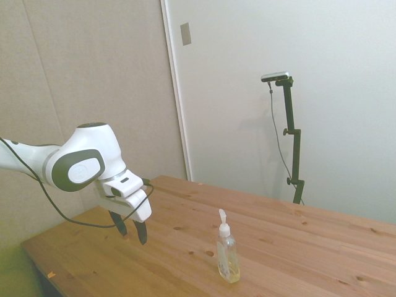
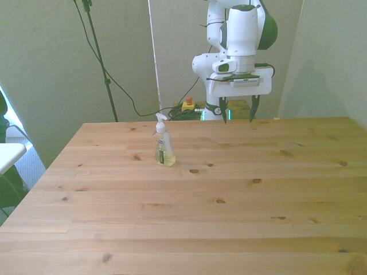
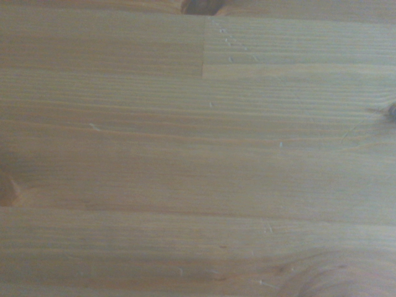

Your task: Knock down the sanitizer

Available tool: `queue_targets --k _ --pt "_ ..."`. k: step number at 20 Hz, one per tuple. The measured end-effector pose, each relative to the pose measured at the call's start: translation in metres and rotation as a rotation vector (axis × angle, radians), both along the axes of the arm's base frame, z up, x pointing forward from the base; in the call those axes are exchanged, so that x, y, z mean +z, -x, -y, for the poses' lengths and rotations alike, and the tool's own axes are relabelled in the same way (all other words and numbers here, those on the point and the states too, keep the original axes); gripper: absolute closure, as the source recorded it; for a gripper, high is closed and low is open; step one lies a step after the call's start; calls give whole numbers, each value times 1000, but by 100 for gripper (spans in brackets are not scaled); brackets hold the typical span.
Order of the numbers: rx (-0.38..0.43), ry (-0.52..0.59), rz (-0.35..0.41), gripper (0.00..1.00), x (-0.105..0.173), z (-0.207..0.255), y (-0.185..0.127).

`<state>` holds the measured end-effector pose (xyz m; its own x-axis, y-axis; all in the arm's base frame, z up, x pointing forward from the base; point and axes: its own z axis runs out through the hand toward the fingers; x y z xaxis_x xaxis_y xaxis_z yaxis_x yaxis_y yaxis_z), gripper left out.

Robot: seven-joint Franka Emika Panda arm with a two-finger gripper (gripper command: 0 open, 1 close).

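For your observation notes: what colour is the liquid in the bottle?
Pale yellow, in the clear bottle; clearest in the front view.

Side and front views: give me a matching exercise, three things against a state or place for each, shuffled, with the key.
Things:
1. sanitizer
2. gripper
3. table

States:
A. open, holding nothing, above the far edge
B. upright, toward the front view's left
C. bare wooden boards with knots

The wrist view shows only table boards.

Pairs: 1-B, 2-A, 3-C
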<state>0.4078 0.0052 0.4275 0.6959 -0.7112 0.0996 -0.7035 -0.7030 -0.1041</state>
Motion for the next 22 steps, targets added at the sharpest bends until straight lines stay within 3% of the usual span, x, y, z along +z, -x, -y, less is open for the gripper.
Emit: queue_targets --k 8,9,22 --pt "-52 24 -38 0 -8 31 2" --pt "-63 25 -38 100 -8 37 2" --pt "-196 63 -14 100 7 117 10"
